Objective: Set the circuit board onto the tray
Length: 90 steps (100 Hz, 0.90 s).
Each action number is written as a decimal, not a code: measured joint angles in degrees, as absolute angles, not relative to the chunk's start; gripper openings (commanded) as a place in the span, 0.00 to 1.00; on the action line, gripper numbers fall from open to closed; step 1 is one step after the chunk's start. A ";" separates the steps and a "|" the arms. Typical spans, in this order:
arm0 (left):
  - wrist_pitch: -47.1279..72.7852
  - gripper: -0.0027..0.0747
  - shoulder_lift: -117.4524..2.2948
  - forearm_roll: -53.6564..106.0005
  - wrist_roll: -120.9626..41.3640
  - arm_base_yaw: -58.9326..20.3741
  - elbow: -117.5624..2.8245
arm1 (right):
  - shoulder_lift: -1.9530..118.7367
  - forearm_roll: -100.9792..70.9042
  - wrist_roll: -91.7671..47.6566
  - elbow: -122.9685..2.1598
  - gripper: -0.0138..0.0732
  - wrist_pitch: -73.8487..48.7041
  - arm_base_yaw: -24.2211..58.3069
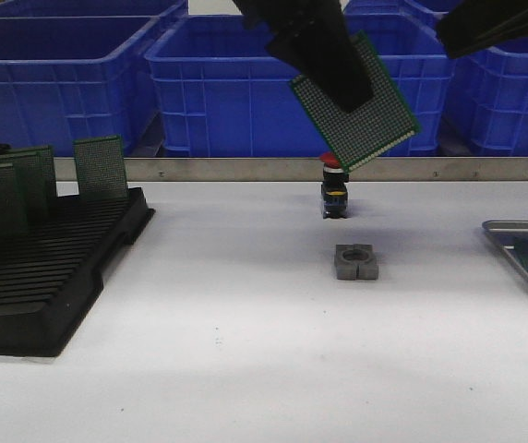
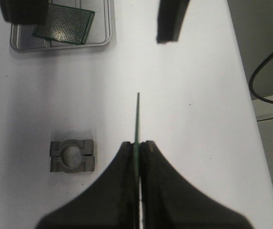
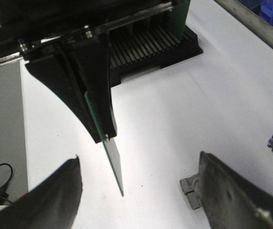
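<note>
My left tool (image 2: 137, 148) pinches the board (image 1: 356, 101) by one edge, high in the upper middle of the front view. It looks light, stiff and thin. The tray (image 1: 522, 242) lies at right; my right tool (image 3: 136, 191) gapes wide.

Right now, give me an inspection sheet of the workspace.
Surface: white table, bare in front.
Job's things: green perforated circuit board held aloft by left gripper; grey metal tray at right, one board already on it.
Clutter: black slotted rack with upright boards; grey split clamp block; red-capped black button.
Grippers: left shut on board; right gripper open, facing it.
Cables: black cable off table edge.
Surroundings: blue plastic crates behind.
</note>
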<state>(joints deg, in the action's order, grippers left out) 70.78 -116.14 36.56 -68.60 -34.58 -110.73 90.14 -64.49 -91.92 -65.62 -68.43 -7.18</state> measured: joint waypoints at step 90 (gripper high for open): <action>70.78 0.01 -116.14 36.56 -68.60 -34.58 -110.73 | 94.22 -64.36 -92.27 -63.86 0.76 -68.43 -2.49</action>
<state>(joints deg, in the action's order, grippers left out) 70.78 -116.14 36.56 -68.60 -34.58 -110.73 94.22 -64.36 -92.27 -63.86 -68.43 -2.49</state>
